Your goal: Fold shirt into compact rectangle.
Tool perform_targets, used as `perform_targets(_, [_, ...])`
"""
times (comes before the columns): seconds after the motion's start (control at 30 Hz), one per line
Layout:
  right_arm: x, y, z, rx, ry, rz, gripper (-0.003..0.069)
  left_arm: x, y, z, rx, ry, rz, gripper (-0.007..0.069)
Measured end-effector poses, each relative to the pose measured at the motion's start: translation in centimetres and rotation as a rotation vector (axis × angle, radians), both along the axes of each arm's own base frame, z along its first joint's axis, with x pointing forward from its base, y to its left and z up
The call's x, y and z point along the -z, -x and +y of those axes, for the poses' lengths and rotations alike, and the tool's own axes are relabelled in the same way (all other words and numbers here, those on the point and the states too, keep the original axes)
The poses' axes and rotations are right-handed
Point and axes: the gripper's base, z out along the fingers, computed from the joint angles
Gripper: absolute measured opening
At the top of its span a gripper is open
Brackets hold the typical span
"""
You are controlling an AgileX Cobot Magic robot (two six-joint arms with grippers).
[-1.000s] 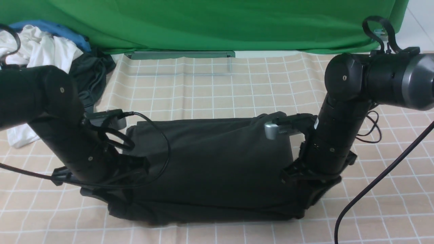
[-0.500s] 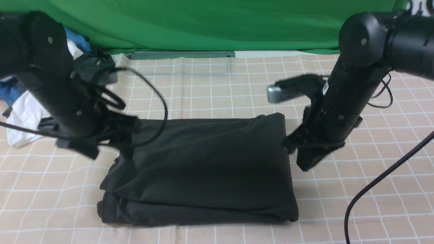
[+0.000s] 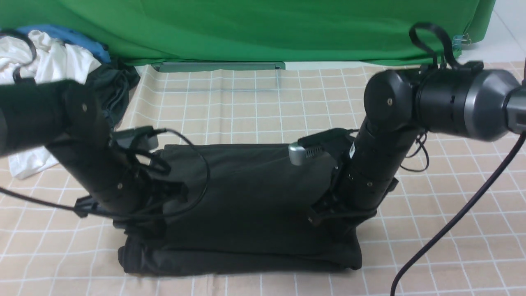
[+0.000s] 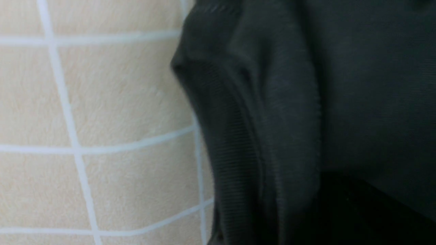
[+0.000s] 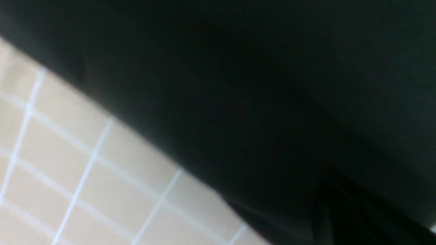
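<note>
The black shirt (image 3: 254, 205) lies folded into a thick rectangle on the beige checked cloth (image 3: 254, 107), its layered fold edge toward the front. My left gripper (image 3: 141, 224) is down on the shirt's left side, its fingers lost against the black fabric. My right gripper (image 3: 335, 222) is down on the right side, just inside the edge. The left wrist view shows the shirt (image 4: 289, 102) with a ribbed hem beside the cloth (image 4: 102, 102). In the right wrist view, the shirt (image 5: 255, 85) fills most of the picture. Neither wrist view shows the fingers clearly. Logo and label are hidden.
A pile of clothes sits at the back left: a white garment (image 3: 49, 61), a blue one (image 3: 82, 41) and a dark grey one (image 3: 111, 90). A green backdrop (image 3: 246, 28) closes the far side. A black cable (image 3: 452, 222) crosses the cloth at the right.
Both arms rose off the shirt, leaving it folded flat, then came down again onto its left and right sides. The right arm now sits further inward.
</note>
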Motion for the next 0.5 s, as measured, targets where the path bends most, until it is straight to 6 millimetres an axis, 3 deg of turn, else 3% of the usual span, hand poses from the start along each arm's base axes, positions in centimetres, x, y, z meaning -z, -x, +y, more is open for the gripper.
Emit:
perform_targets(0.17, [1.9,0.8,-0.6,0.033,0.018,0.005,0.0035,1.5,0.7,0.4,-0.078,-0.014,-0.055,0.0015])
perform_targets(0.3, [1.9,0.9,-0.9,0.05,0.037,0.004,0.0035,1.4,0.7,0.4,-0.086,-0.01,-0.062,0.0017])
perform_targets(0.47, [0.4,1.2,-1.5,0.029,0.061,-0.04,0.0035,0.3,1.4,0.5,-0.06,-0.005,-0.081,0.0019])
perform_targets(0.5, [-1.3,1.3,-2.0,0.022,0.058,-0.091,0.0035,-1.0,2.0,0.7,-0.042,-0.007,-0.102,0.0019])
